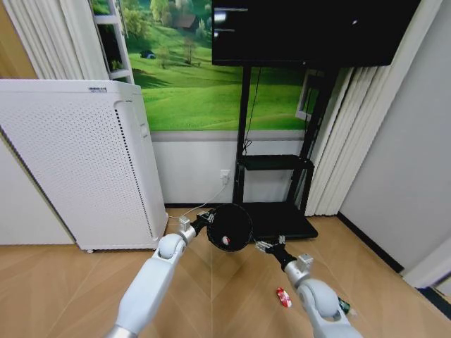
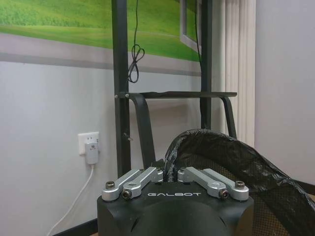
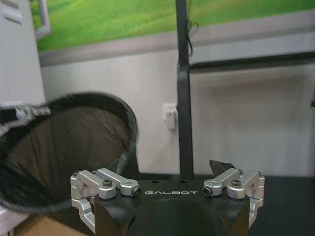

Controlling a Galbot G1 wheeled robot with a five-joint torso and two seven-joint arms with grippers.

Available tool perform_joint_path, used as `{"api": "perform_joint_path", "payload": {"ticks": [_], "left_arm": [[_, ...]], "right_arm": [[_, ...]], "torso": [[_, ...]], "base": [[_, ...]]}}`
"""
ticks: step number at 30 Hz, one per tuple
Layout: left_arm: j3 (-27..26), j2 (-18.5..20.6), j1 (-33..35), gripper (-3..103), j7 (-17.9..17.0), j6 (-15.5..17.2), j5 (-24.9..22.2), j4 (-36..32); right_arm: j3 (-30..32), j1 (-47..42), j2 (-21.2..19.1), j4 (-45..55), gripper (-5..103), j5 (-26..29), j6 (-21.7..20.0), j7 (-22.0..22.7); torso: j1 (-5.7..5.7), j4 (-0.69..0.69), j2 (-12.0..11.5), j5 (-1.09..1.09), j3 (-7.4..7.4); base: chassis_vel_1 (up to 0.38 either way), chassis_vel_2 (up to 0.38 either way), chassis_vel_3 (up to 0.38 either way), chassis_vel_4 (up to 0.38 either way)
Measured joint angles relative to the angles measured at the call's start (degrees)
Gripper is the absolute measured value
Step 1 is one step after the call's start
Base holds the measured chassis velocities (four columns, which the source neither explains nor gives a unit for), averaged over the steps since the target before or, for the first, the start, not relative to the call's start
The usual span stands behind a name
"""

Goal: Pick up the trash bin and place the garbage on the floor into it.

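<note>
The trash bin (image 1: 229, 227), a small black round mesh basket with a black liner, hangs above the floor tipped toward me. My left gripper (image 1: 209, 220) is shut on its rim. In the left wrist view the left gripper (image 2: 170, 172) pinches the liner edge of the bin (image 2: 236, 167). One red-and-white piece of garbage (image 1: 225, 241) lies inside the bin. My right gripper (image 1: 266, 246) stands open and empty just right of the bin; the right wrist view shows the right gripper (image 3: 171, 169) beside the bin's mouth (image 3: 64, 147). A red-and-white wrapper (image 1: 283, 296) lies on the floor, and a green-labelled bottle (image 1: 343, 306) peeks from behind my right arm.
A tall white perforated appliance (image 1: 77, 176) stands at the left against the wall. A black TV stand (image 1: 275, 218) with a low base sits straight behind the bin. A wall outlet with a plug (image 1: 225, 174) and cable is between them. Wooden floor extends at the front.
</note>
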Motion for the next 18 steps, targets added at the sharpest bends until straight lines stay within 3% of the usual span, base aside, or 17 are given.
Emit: {"api": "perform_joint_path", "payload": {"ticks": [8, 18], "left_arm": [[-0.38, 1.71, -1.99, 7, 0.1, -0.08, -0.57, -1.2], [1.04, 3.39, -4.44, 7, 0.11, 0.33, -2.01, -4.21]], "right_arm": [[-2.49, -0.7, 1.29, -9.05, 100, -5.03, 4.46, 1.97], [-3.59, -0.23, 2.87, -15.7, 100, -8.09, 4.57, 2.01]], "torso": [[0.0, 0.02, 0.0, 0.01, 0.0], [0.0, 0.01, 0.0, 0.0, 0.0]], "base": [[0.0, 0.0, 0.0, 0.0], [0.0, 0.0, 0.0, 0.0]]}}
